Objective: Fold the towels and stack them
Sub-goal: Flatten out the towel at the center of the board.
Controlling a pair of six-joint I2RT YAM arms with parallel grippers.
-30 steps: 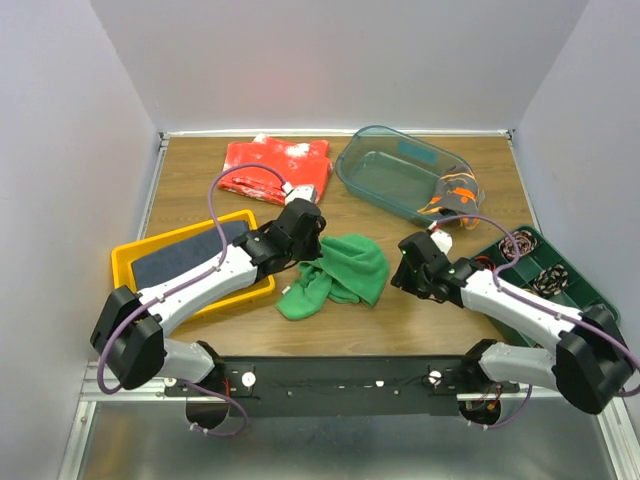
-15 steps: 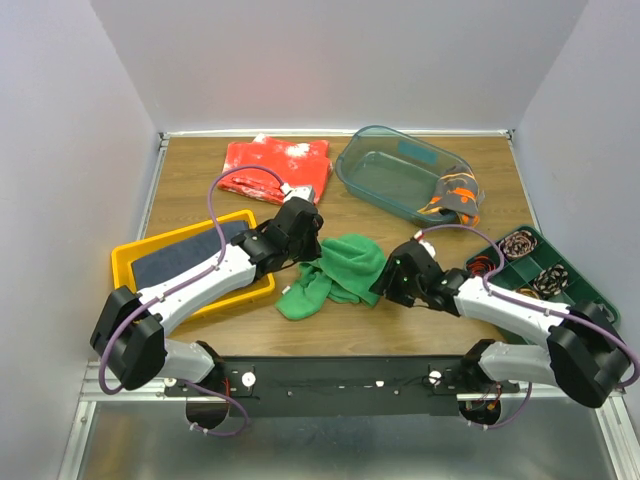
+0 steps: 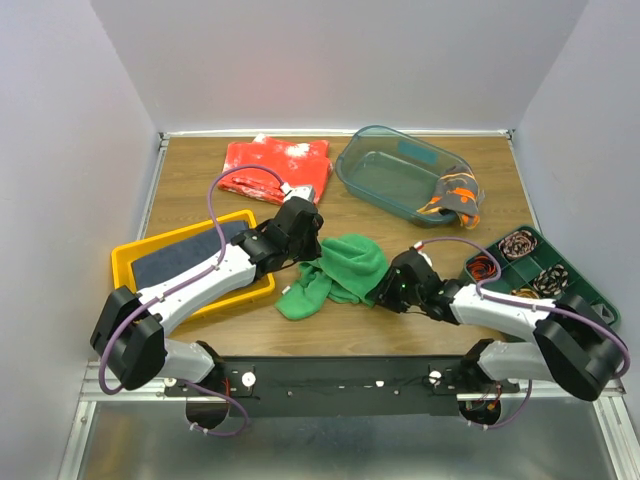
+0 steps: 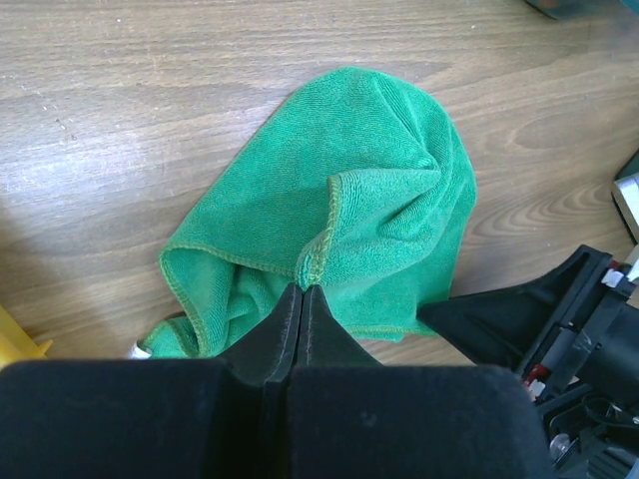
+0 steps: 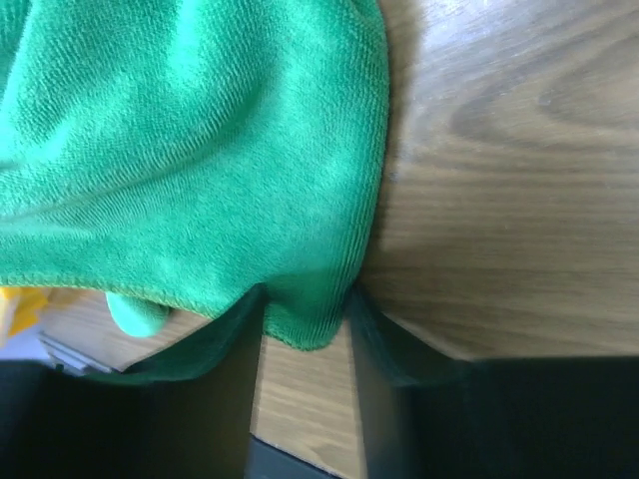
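Observation:
A bright green towel [image 3: 345, 268] lies crumpled on the wooden table between the arms. My left gripper [image 3: 305, 258] is shut on a hemmed edge of it [image 4: 303, 287], at the towel's left side. My right gripper [image 3: 385, 290] sits low at the towel's right edge; its jaws stand apart with a corner of the green towel [image 5: 190, 150] between them [image 5: 305, 299]. A dark navy towel [image 3: 190, 262] lies flat in the yellow tray [image 3: 128, 262]. A dark grey towel with orange markings [image 3: 452, 197] hangs over the rim of the clear bin [image 3: 400, 175].
A red white-speckled cloth [image 3: 278, 160] lies at the back of the table. A green compartment tray [image 3: 530, 262] with coiled cables sits at the right. White walls close in the table on three sides.
The right arm has swung left and down, from beside the towel to its right edge, and its jaws have narrowed around the corner. The left arm and its grip have stayed put.

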